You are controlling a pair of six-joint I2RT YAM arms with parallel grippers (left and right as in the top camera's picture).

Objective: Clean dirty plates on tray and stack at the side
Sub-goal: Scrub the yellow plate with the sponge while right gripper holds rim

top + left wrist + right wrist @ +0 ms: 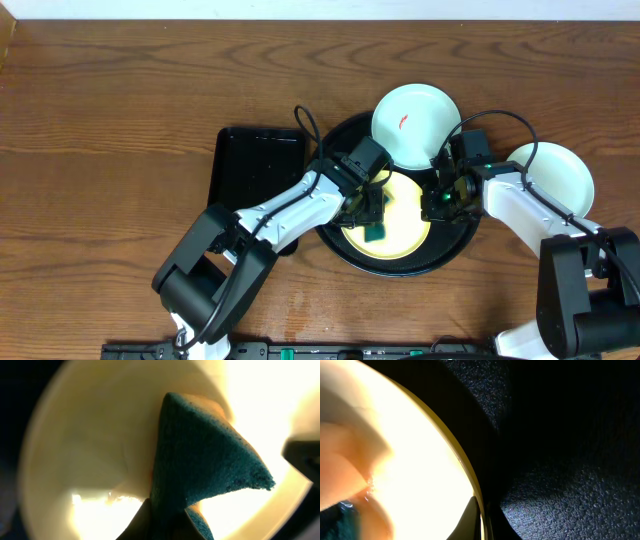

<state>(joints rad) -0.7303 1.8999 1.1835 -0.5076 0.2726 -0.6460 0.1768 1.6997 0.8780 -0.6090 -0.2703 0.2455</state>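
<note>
The pale yellow plate (408, 205) lies in the round black tray (400, 268). My left gripper (372, 212) is shut on a dark green sponge (376, 234) and presses it on this plate; the left wrist view shows the sponge (200, 460) on the yellow plate (90, 435). My right gripper (440, 203) is shut on the yellow plate's right rim (470, 480), over the tray floor (570, 495). A mint plate (415, 122) with a red smear rests on the tray's far rim. Another mint plate (555, 175) lies on the tabletop to the right, with no smear visible.
A smaller rectangular black tray (258, 165) sits left of the round tray, under my left arm. Brown wood tabletop (120, 120) extends left and behind. Cables loop over the tray's far side.
</note>
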